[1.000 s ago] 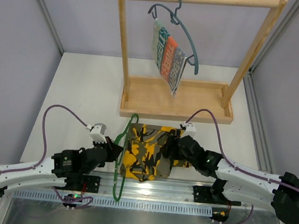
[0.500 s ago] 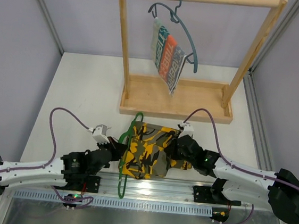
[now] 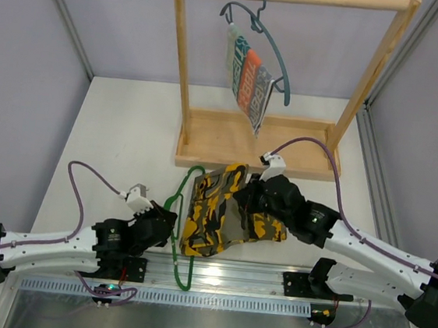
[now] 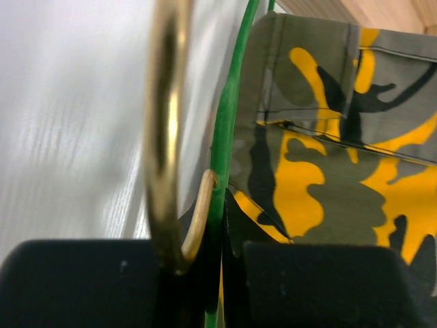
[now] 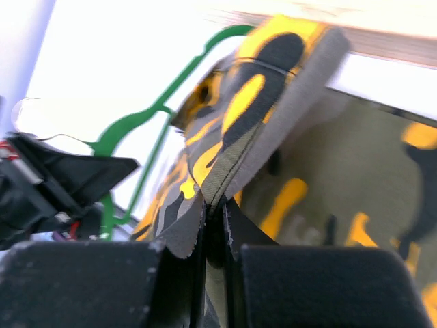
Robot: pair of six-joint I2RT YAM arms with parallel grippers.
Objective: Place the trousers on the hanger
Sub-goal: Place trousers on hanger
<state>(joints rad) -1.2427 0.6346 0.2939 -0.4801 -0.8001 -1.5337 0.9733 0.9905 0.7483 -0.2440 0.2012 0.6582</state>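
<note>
The camouflage trousers (image 3: 212,210) lie folded on the table between the two arms. The green wire hanger (image 3: 187,178) lies along their left edge, partly under the cloth. My left gripper (image 3: 168,223) is shut on the hanger's green wire (image 4: 229,137) just beside its brass-coloured hook (image 4: 164,137); the trousers (image 4: 328,137) lie right of the wire. My right gripper (image 3: 240,201) is shut on a fold of the trousers (image 5: 235,123) and holds that edge raised off the table. The right wrist view shows the hanger (image 5: 157,102) beyond the lifted fold.
A wooden rack (image 3: 260,146) stands at the back of the table. From its top bar hangs a blue-grey hanger (image 3: 272,50) with a small striped cloth (image 3: 247,85). A metal rail (image 3: 215,277) runs along the near edge.
My right gripper has shut on the trousers' right edge and lifted it up and leftward, bunching the cloth. My left gripper has kept hold of the hanger and shifted it slightly.
</note>
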